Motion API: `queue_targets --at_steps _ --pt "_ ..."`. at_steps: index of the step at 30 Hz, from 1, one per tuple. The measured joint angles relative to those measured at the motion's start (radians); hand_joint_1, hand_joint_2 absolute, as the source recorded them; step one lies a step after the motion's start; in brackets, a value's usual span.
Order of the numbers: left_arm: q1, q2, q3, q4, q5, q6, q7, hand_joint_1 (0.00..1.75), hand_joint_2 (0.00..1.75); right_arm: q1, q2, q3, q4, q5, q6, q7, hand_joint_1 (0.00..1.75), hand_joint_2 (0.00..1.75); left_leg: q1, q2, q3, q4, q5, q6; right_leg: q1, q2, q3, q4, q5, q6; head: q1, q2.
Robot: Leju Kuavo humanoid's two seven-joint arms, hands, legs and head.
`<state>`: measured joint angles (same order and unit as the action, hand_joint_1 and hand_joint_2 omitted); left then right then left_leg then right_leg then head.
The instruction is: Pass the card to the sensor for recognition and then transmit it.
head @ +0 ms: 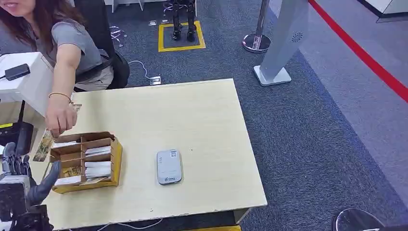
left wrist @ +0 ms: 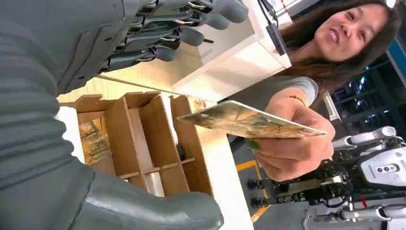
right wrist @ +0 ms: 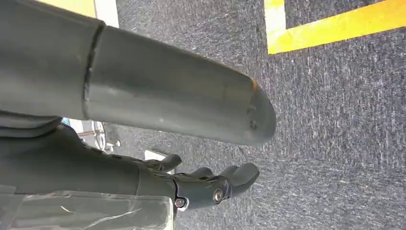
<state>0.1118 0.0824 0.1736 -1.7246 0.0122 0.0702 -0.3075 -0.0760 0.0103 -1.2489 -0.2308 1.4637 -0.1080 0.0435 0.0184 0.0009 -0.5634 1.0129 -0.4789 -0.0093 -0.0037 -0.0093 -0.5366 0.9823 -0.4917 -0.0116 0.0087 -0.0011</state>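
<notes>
- Card (left wrist: 249, 120): patterned, held flat in a person's hand (left wrist: 292, 146), just beyond the left hand's fingertips and not touching them. In the head view the card (head: 43, 145) hangs past the desk's left edge, just beside the tray's far left corner.
- Left hand (head: 21, 175): at the desk's near left corner; thumb and fingers (left wrist: 191, 28) spread apart, holding nothing.
- Right hand (right wrist: 191, 143): hangs over grey carpet (right wrist: 344, 124); thumb apart from the partly curled fingers, nothing in it.
- Sensor (head: 169, 166): small grey-white unit lying flat near the middle of the desk, toward the near edge, to the right of the tray and apart from it.
- Tray (head: 115, 161): wooden box with dividers, near the desk's left edge; white slips and patterned cards lie in its compartments.
- Desk (head: 192, 115): pale wood top.
- Person (head: 72, 43): seated at the desk's far left corner, grey top, arm stretched toward the left hand, a thin bracelet on the wrist.
- Floor: yellow square outline (head: 182, 47) with a robot's dark feet inside it, beyond the far edge; a grey stand (head: 284, 43) and a red line (head: 365, 57) to the right.
</notes>
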Motion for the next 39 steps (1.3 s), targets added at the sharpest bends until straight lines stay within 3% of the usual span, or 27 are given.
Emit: queue_targets --at_steps 7,8,9,10,39 --pt "-0.014 0.000 -0.003 0.020 -0.016 0.016 0.009 0.00 1.75 -0.002 0.001 0.013 0.002 0.016 -0.006 -0.002 0.00 0.00 0.000 0.000 0.000 0.000 0.000 0.000 0.000 0.000 0.000 0.000 0.000 0.000 0.000 0.000" --pt "-0.017 0.000 -0.004 0.024 -0.020 0.019 0.010 0.33 1.75 -0.002 0.002 0.014 0.002 0.021 -0.008 0.000 0.00 0.00 0.000 0.000 0.000 0.000 0.000 0.000 0.000 0.000 0.000 0.000 0.000 0.000 0.000 0.000" --pt "-0.019 0.000 -0.005 0.029 -0.024 0.021 0.010 1.64 1.75 -0.002 0.002 0.018 0.002 0.028 -0.008 0.005 0.00 0.00 0.000 0.000 0.000 0.000 0.000 0.000 0.000 0.000 0.000 0.000 0.000 0.000 0.000 0.000" --pt "-0.021 0.000 -0.006 0.032 -0.027 0.022 0.011 1.75 1.75 -0.002 0.002 0.021 0.003 0.035 -0.010 0.008 0.00 0.00 0.000 0.000 0.000 0.000 0.000 0.000 0.000 0.000 0.000 0.000 0.000 0.000 0.000 0.000" --pt "-0.034 -0.001 -0.015 0.068 -0.106 0.071 0.020 1.75 1.75 -0.004 0.009 0.096 0.009 0.090 -0.039 0.026 0.00 0.00 0.000 0.000 0.000 0.000 0.000 0.000 0.000 0.000 0.000 0.000 0.000 0.000 0.000 0.000"
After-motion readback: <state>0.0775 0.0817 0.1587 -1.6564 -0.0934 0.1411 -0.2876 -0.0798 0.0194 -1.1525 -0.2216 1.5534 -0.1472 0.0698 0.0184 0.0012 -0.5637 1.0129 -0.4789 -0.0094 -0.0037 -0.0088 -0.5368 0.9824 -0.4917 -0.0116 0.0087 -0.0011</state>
